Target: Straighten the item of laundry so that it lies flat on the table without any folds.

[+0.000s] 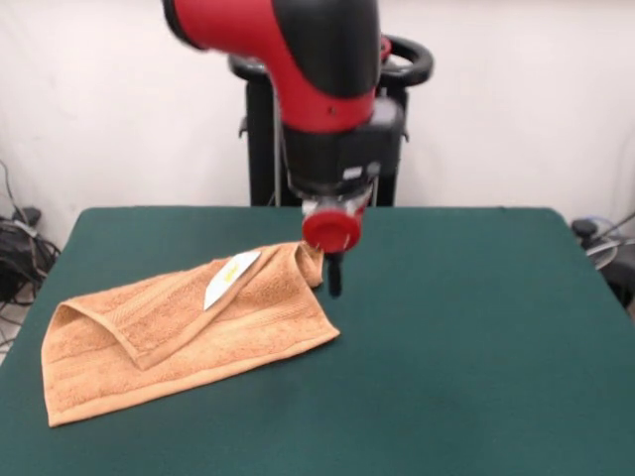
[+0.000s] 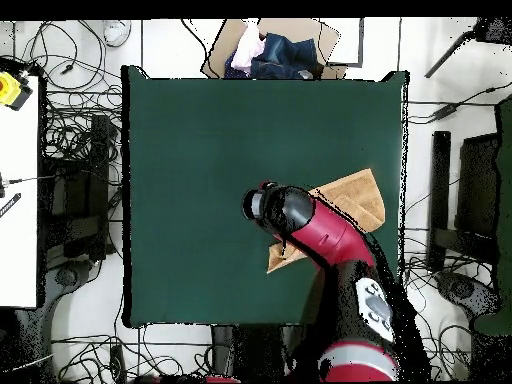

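The item of laundry (image 1: pixel 189 332) is an orange-tan towel lying on the left half of the green table (image 1: pixel 476 327). Its top layer is folded over diagonally, and a white tag (image 1: pixel 230 278) shows on the upper side. My gripper (image 1: pixel 323 270) is open by the towel's right far corner. One dark fingertip (image 1: pixel 334 278) shows beside the cloth. From overhead, the towel (image 2: pixel 358 198) lies near the table's (image 2: pixel 200 150) right edge, and the arm covers its middle as well as the gripper.
A cardboard box of clothes (image 2: pixel 270 50) stands beyond the table's far edge in the overhead view. Cables lie on the floor around the table. A white bench with a yellow object (image 2: pixel 10 88) is at the left.
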{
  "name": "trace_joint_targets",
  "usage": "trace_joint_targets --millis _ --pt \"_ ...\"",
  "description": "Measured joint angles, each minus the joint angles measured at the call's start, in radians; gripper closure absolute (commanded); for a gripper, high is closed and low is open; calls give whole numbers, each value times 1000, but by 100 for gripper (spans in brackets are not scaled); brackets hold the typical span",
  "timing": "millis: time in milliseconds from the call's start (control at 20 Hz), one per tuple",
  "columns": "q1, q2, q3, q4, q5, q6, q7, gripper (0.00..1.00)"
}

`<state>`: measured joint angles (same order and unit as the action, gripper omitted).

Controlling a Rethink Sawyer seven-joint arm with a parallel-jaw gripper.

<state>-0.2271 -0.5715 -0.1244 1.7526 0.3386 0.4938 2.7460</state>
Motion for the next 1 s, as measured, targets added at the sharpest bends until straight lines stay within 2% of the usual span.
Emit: trace_joint_targets --millis 450,1000 --pt "74 186 -90 -169 6 -1 0 0" --pt "125 273 -196 -329 7 36 0 0"
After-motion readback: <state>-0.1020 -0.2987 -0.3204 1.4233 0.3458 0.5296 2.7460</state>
